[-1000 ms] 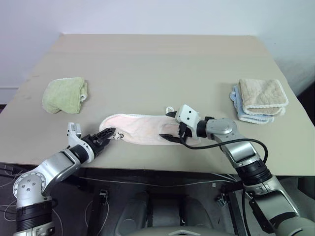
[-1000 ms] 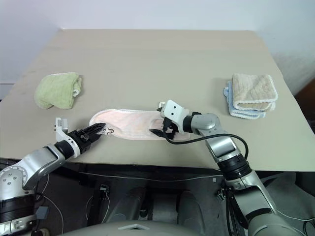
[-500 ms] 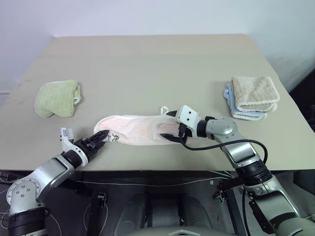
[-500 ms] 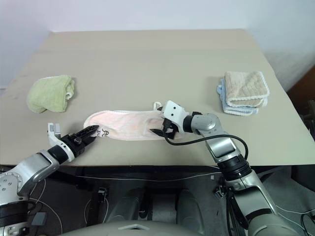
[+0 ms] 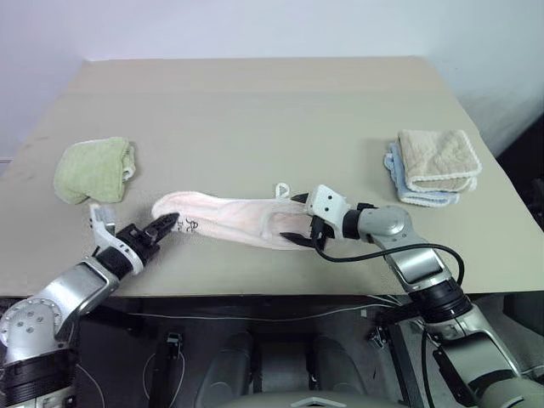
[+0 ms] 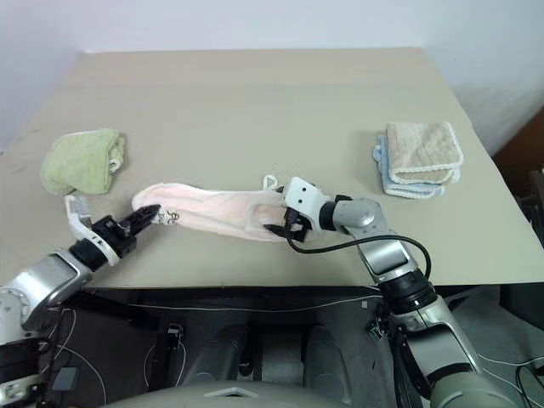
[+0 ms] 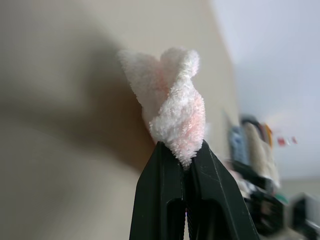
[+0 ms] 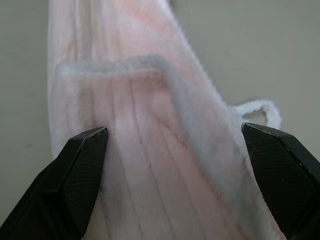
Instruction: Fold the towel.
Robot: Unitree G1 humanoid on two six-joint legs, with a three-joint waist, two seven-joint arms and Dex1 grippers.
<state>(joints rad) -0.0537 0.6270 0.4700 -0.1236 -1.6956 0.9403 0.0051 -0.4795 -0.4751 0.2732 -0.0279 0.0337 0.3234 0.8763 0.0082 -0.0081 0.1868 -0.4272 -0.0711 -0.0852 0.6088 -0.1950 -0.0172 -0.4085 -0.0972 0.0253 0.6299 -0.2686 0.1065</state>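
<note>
The pale pink towel (image 5: 231,219) lies bunched in a long strip near the table's front edge, its white loop tab (image 5: 280,189) toward the right end. My left gripper (image 5: 167,224) is shut on the towel's left end, beside the black marks (image 5: 189,226), and holds that end slightly off the table. The left wrist view shows the pinched terry corner (image 7: 175,110) rising from the closed fingertips. My right gripper (image 5: 295,218) is open and straddles the towel's right end, which lies flat between its fingers (image 8: 80,170).
A light green towel (image 5: 92,168) sits at the table's left. A beige towel with scalloped edging (image 5: 435,159) rests on a light blue cloth (image 5: 399,174) at the right. The tan table (image 5: 255,110) stretches away behind the pink towel.
My left gripper has closed on the towel's left end and drawn it up and to the left. The right gripper has stayed open in place. The camera has shifted.
</note>
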